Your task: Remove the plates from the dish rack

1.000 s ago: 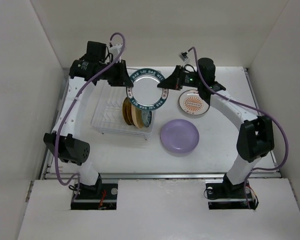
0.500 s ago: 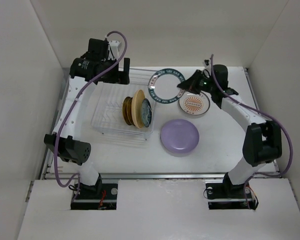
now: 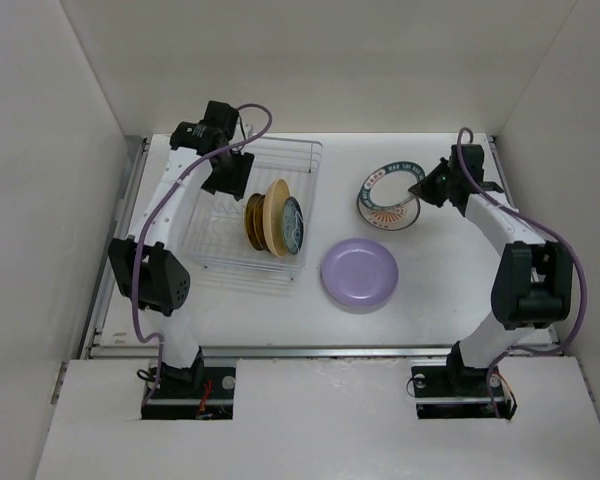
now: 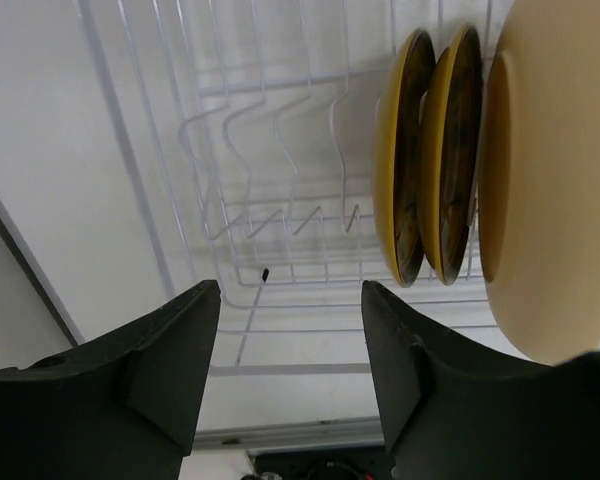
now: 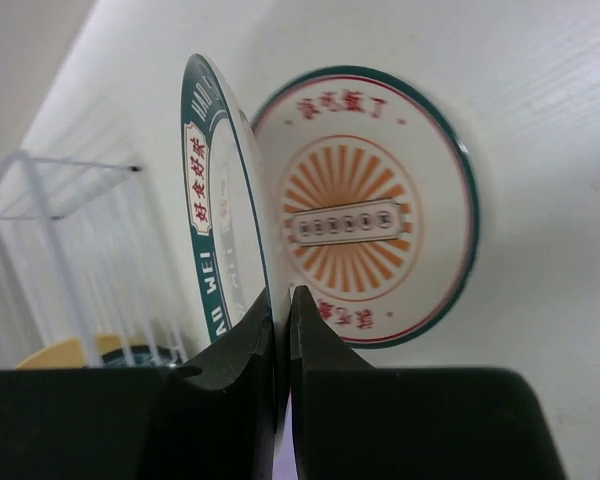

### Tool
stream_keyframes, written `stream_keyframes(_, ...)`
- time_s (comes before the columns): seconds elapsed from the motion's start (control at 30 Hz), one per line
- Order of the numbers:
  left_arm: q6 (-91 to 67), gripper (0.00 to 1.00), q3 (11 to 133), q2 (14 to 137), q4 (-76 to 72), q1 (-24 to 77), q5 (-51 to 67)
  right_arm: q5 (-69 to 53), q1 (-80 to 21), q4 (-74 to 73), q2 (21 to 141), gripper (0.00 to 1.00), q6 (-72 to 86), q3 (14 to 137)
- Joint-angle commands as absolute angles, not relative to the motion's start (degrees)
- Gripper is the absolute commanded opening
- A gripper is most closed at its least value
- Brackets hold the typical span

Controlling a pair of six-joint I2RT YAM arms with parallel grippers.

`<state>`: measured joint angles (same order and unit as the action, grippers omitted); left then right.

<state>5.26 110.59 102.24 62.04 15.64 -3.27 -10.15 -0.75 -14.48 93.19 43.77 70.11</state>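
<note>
Step in hand, as judged: setting down the plate just taken out. The right end effector [image 5: 283, 302] has its fingers pressed together on the lower rim of the white plate with the dark teal rim [image 5: 225, 220]. It holds that plate tilted about halfway between flat and upright above the white-orange patterned plate [image 5: 360, 225], which lies flat on the worktop [image 5: 540, 200]. To do this well, the held plate should be tipped over gradually until its underside is level. It should then be lowered squarely onto the plate beneath, or just beside it, and released only once it is supported. A pinch on a thin, glossy rim gives little hold against twisting, so a quick swing risks slippage or a knock against the lower plate. The left end effector [image 4: 290, 340] is spread and holds nothing, poised over the vacant slots of the dish rack [image 3: 215, 232]. It should stay apart from the standing plates until the right side is finished. Remaining in the rack, upright and closely packed, are two brown-gold plates [image 4: 405, 160], a plain yellow plate [image 4: 545, 190] and a teal patterned plate [image 3: 294, 224]. The lavender plate [image 3: 358, 272] lies flat on the worktop, close beside the rack. All the plates are round, shallow and smooth with a glazed sheen; their material cannot be confirmed. The rack is thin white wire with kinked dividers and raised sides. The worktop is matt white.
</note>
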Motion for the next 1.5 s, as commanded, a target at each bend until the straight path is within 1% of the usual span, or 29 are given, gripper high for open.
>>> stream_keyframes(0.0,6.94,0.55,109.69,103.97,65.56,15.47,-2.38,-7.12,-0.62,-16.70,95.97,0.00,44.38,69.70)
stream_keyframes(0.07,6.94,0.55,109.08,104.67,65.57,15.47,-1.76,-5.98,-0.62,-16.70,96.85,0.00,44.38,69.09)
stream_keyframes(0.2,6.94,0.57,109.07,105.29,65.57,15.47,-0.70,-5.36,-0.09,-17.40,99.66,0.07,43.07,68.55)
stream_keyframes(0.3,6.94,0.57,109.07,105.29,65.57,15.47,-0.70,-5.36,-0.09,-18.45,102.73,0.19,41.66,69.08)
stream_keyframes(0.33,6.94,0.57,109.07,105.29,65.57,15.47,-0.70,-5.36,-0.09,-19.07,103.44,0.38,40.88,69.08)
stream_keyframes(0.37,6.94,0.57,109.07,105.29,65.57,15.47,-0.18,-5.36,-0.09,-19.77,104.14,0.48,40.17,69.95)
stream_keyframes(0.4,6.94,0.57,109.07,105.29,65.57,15.47,0.52,-4.84,-0.09,-21.17,104.67,0.57,40.17,70.48)
stream_keyframes(0.47,6.94,0.57,109.07,104.68,65.57,16.00,0.53,-3.70,-0.09,-22.41,105.90,0.67,40.17,70.49)
stream_keyframes(0.57,7.47,0.58,108.55,104.68,65.57,16.00,0.53,-2.55,-0.09,-23.38,107.74,0.68,39.03,70.49)
stream_keyframes(0.63,7.47,0.58,108.54,104.68,65.57,16.00,0.53,-2.55,-0.09,-23.90,108.71,0.63,39.02,71.02)
stream_keyframes(0.73,7.47,0.58,108.54,104.68,65.57,16.00,1.14,-2.55,-0.09,-23.91,109.25,0.63,38.33,72.33)
stream_keyframes(0.83,7.47,0.58,108.54,104.68,65.57,16.00,1.14,-3.07,-0.09,-23.91,110.56,0.57,38.32,74.00)
stream_keyframes(1.07,8.00,0.59,108.54,104.68,65.57,16.00,1.14,-3.60,-0.61,-26.72,114.60,0.57,37.27,79.71)
stream_keyframes(1.2,8.00,0.59,108.02,104.68,65.57,16.52,1.14,-3.08,-0.62,-27.95,114.61,0.57,37.27,81.04)
stream_keyframes(1.33,8.00,0.59,107.49,105.21,66.09,16.52,0.62,-3.08,-0.62,-27.95,110.49,0.69,36.65,79.20)
stream_keyframes(1.37,8.00,0.59,107.49,106.42,66.09,16.52,0.62,-3.08,-0.62,-27.95,108.13,0.76,36.13,78.67)
stream_keyframes(1.4,8.00,0.59,107.49,106.44,66.70,16.52,1.57,-3.08,-0.62,-27.95,106.80,0.78,35.51,78.14)
stream_keyframes(1.47,8.53,0.63,107.49,107.14,66.71,17.05,2.20,-3.08,-0.62,-27.95,103.38,0.79,34.99,77.34)
